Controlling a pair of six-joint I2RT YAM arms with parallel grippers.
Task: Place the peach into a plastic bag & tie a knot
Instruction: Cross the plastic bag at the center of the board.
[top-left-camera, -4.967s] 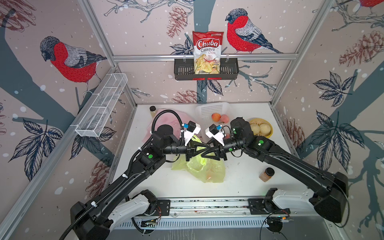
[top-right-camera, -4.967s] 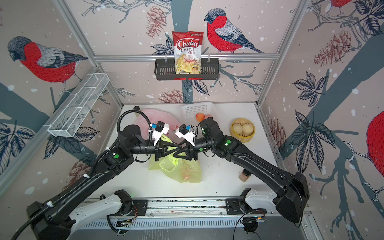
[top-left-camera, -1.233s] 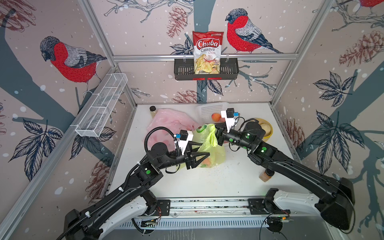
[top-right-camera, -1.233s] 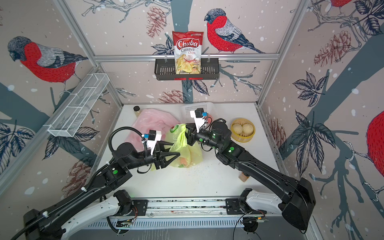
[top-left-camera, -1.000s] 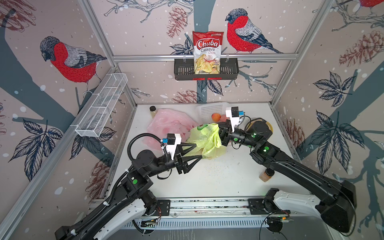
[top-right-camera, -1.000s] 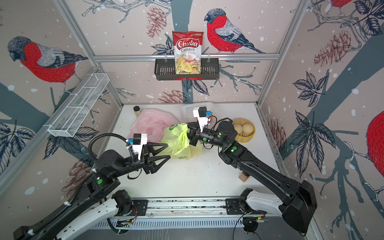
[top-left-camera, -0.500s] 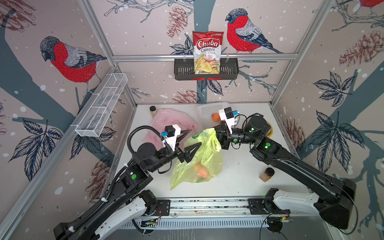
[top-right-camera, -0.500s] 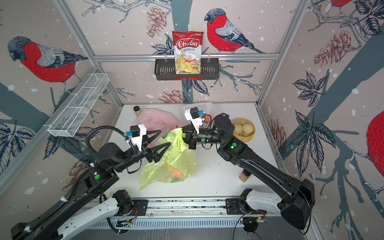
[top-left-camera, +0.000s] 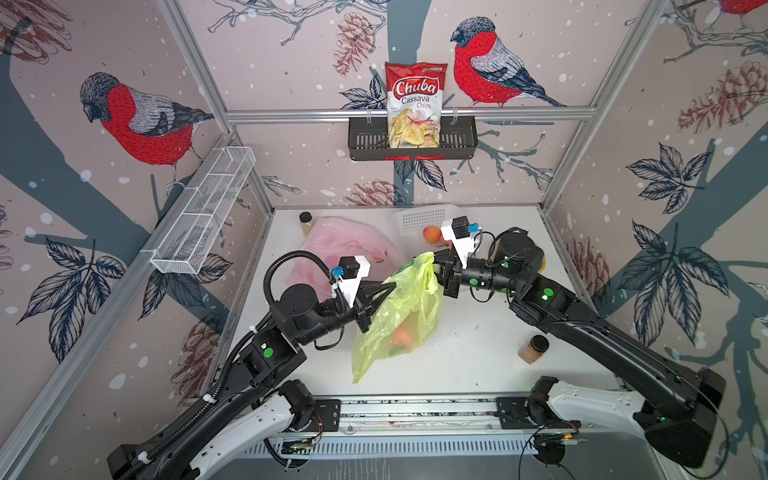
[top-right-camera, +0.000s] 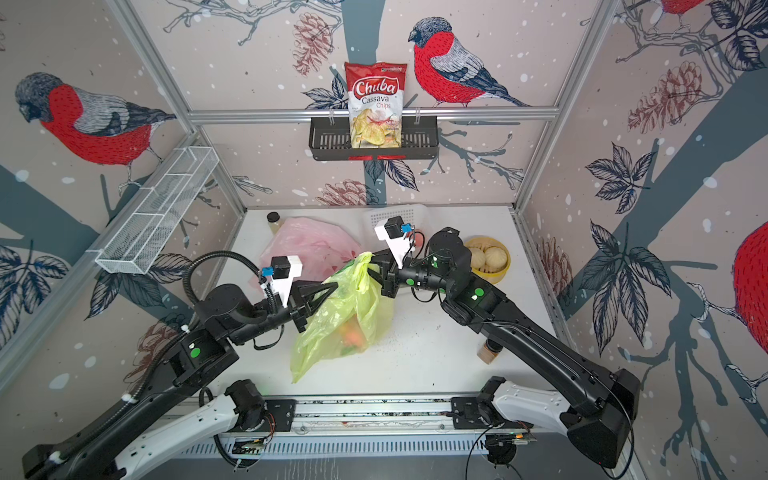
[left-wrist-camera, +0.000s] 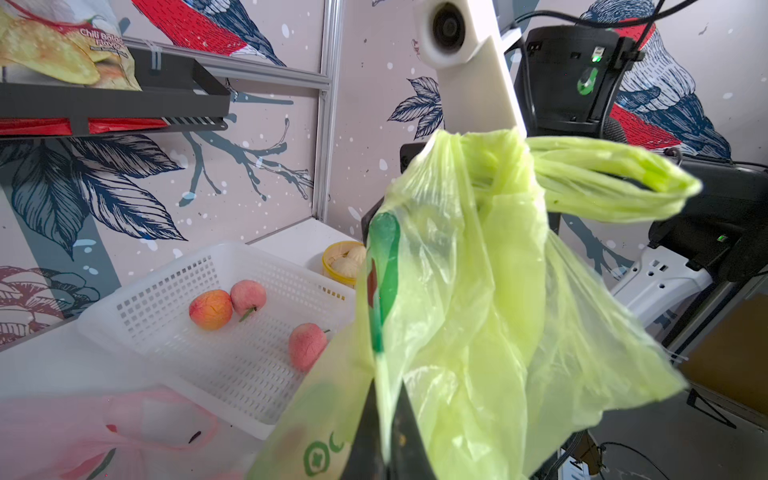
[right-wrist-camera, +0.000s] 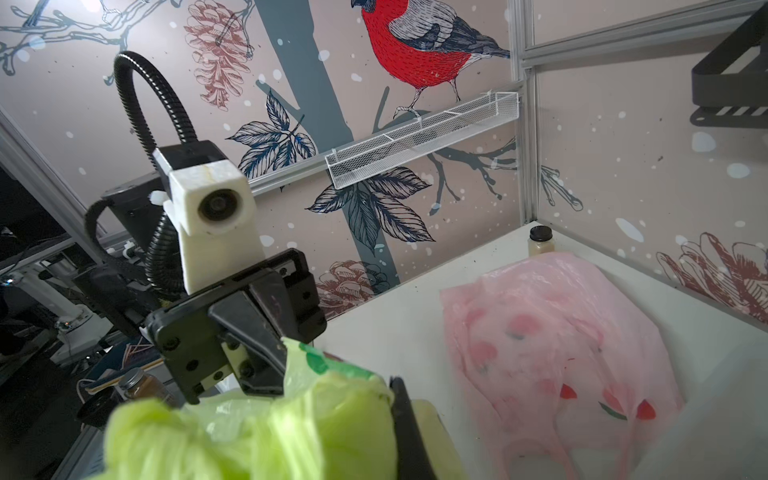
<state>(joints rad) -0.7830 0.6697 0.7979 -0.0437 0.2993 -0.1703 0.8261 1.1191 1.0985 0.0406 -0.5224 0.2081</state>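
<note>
A yellow-green plastic bag (top-left-camera: 409, 307) (top-right-camera: 349, 307) hangs above the table's middle in both top views. The peach (top-left-camera: 401, 336) (top-right-camera: 353, 334) shows as an orange lump through its lower part. My right gripper (top-left-camera: 436, 266) (top-right-camera: 374, 266) is shut on the bag's gathered handles at the top. My left gripper (top-left-camera: 386, 289) (top-right-camera: 330, 287) is shut on the bag's near-left edge, a little lower. In the left wrist view its jaws (left-wrist-camera: 388, 415) pinch a thin fold of the bag (left-wrist-camera: 478, 291). In the right wrist view the bunched bag (right-wrist-camera: 291, 432) hides all but one dark finger (right-wrist-camera: 405, 419).
A pink bag (top-left-camera: 345, 245) lies at the back left beside a small jar (top-left-camera: 306, 220). The white basket (left-wrist-camera: 232, 365) at the back holds three more peaches. A yellow bowl of buns (top-right-camera: 486, 257) is behind my right arm. A brown jar (top-left-camera: 534, 349) stands front right.
My left gripper, open beside the bag half a second ago, has closed on the bag's edge. The bag, held only by my right gripper a second ago, now hangs stretched between both grippers.
</note>
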